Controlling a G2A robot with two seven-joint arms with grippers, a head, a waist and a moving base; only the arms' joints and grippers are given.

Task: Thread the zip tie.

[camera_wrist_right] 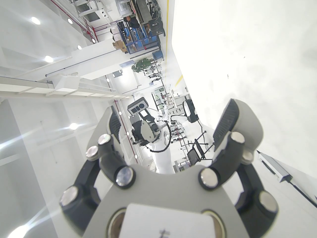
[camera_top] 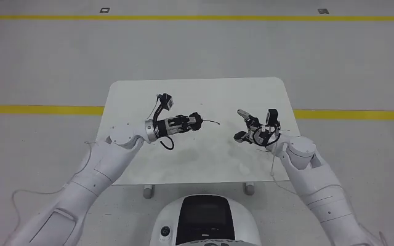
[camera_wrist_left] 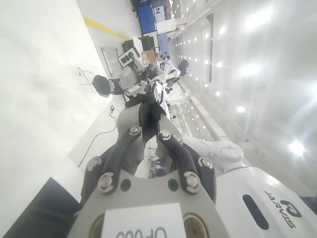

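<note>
Black zip tie point(camera_top: 211, 121) is sticking out of my left gripper point(camera_top: 197, 121), clamped tight mid-frame and pointing right over the white table point(camera_top: 203, 92); my right gripper point(camera_top: 242, 125) is facing it from the right, spread wide, empty.

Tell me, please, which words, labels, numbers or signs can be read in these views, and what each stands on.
White label behind the left end effector: upside down and cut off by the picture's edge, so not readable whole.
Paper tag behind the right end effector: almost wholly cut off, unreadable.
White sign on the blue racks in the room behind: a single capital letter.
</note>
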